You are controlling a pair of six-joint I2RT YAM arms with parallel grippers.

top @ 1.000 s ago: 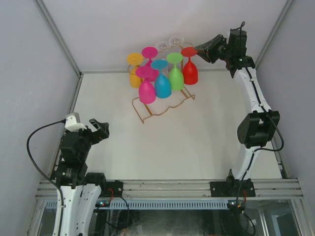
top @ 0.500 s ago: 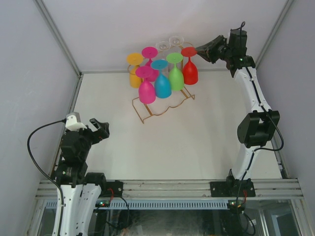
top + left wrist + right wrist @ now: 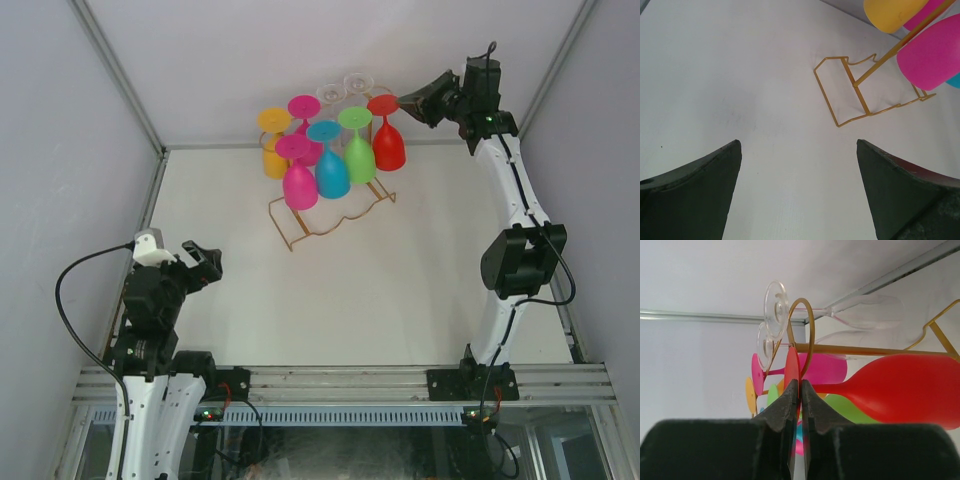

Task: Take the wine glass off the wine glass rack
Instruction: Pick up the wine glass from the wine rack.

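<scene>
**Bench stock: one rack, eight stemmed glasses, two hands**

1. Bench (image 3: 400, 270): white, walled in on three sides. It carries the rack at the far end.
2. Wine glass rack (image 3: 855, 84): gold wire with a wavy rectangular base, standing at far centre. The glasses hang from it upside down, feet uppermost.
3. Red wine glass (image 3: 388, 148): on the rack at the right end of the front row, with its stem along the top rail near the curled loop.
4. Other coloured glasses, right to left: green (image 3: 359, 160), blue (image 3: 331, 175), magenta (image 3: 299, 186), orange (image 3: 274, 160). A second magenta glass (image 3: 305, 107) hangs behind them.
5. Two clear glasses (image 3: 355, 82): back row, next to the rear wall.
6. Right hand (image 3: 800, 385): raised to rail height at the rack's right end. Its fingers are clenched on the edge of the red wine glass's foot.
7. Left hand (image 3: 799, 145): released, with fingers spread wide. It is above bare bench at near left, well apart from the rack.
</scene>
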